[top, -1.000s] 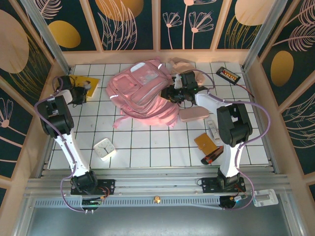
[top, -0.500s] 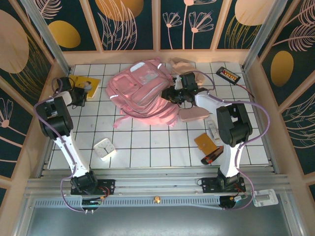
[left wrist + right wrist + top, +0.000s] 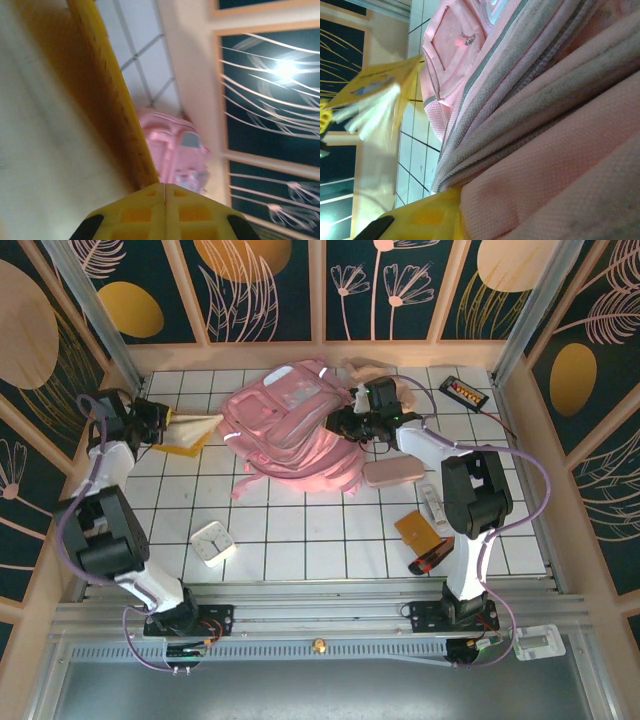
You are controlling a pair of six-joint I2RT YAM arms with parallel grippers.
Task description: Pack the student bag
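The student bag (image 3: pixel 285 425), a big pink backpack, lies at the back middle of the tiled table. My right gripper (image 3: pixel 350 424) is part open against the fabric at its right edge. In the right wrist view, pink weave (image 3: pixel 555 165) presses against one yellow finger (image 3: pixel 425 217). My left gripper (image 3: pixel 152 424) is at the far left, shut on a yellow book (image 3: pixel 195 426) that hangs off the table with its pages fanning toward the bag. In the left wrist view the fingertips (image 3: pixel 150 200) meet at the book's cover (image 3: pixel 112 95), with the bag (image 3: pixel 175 150) beyond.
A white clock (image 3: pixel 212 543) lies front left. Right of the bag are a flat dusty-pink pouch (image 3: pixel 392 473), a beige cloth pouch (image 3: pixel 375 370), a black case (image 3: pixel 463 392), an orange notebook (image 3: pixel 417 530) and a red-black item (image 3: pixel 430 558). Wooden walls enclose the table.
My left gripper closed on the yellow book, and the arm swung out left and lifted it off the table. The right gripper shifted slightly back with the bag's edge.
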